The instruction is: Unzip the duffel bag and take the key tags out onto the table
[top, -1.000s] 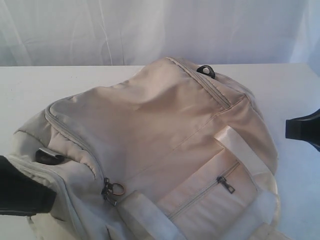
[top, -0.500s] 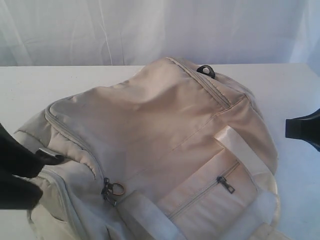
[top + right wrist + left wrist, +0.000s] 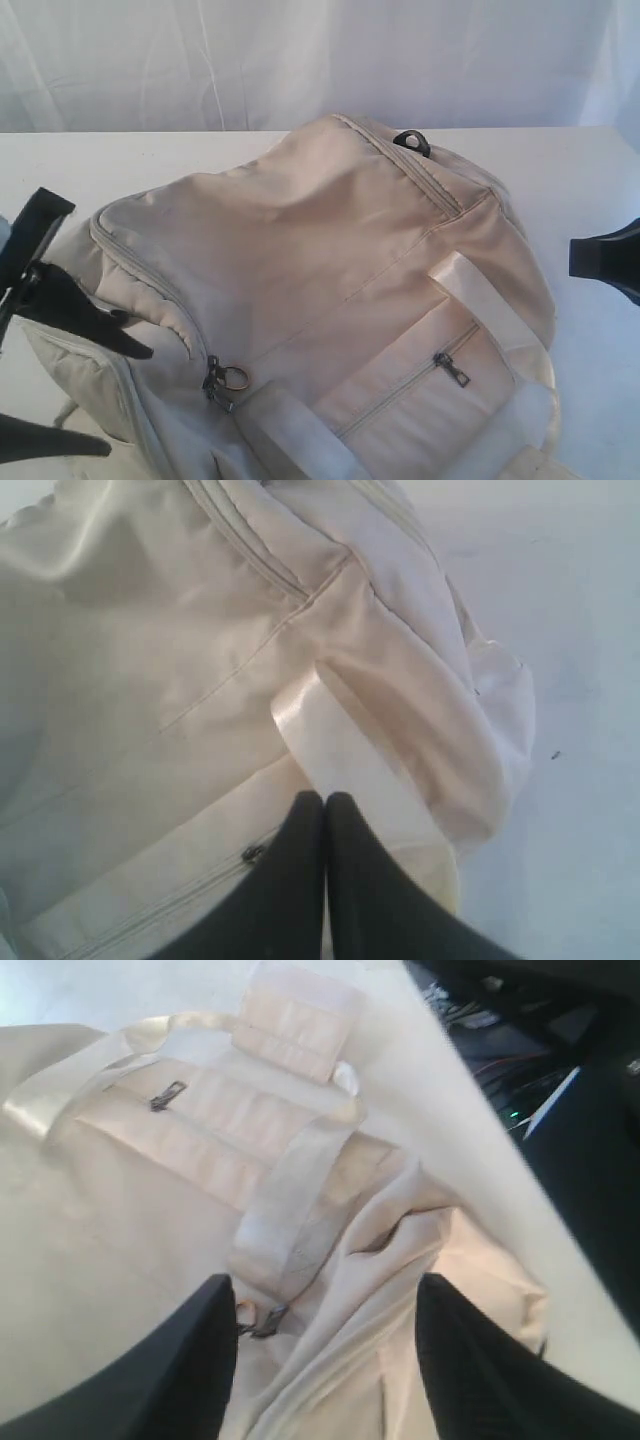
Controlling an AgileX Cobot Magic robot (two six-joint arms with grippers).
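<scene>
Near the tabletop's near-left corner the left gripper (image 3: 128, 400) stands with its fingers spread wide, empty, at the left end of the duffel bag (image 3: 330, 260); the bag lies across the middle of the table (image 3: 150, 160) and reaches the near edge; its main zipper (image 3: 130, 266) is closed, the ringed pull (image 3: 226, 380) toward the near edge; the side pocket's zipper pull (image 3: 452, 368) sits beside a pale strap (image 3: 485, 300); by the right edge the right gripper (image 3: 325, 802) has its fingers pressed together, holding nothing, apart from the bag.
</scene>
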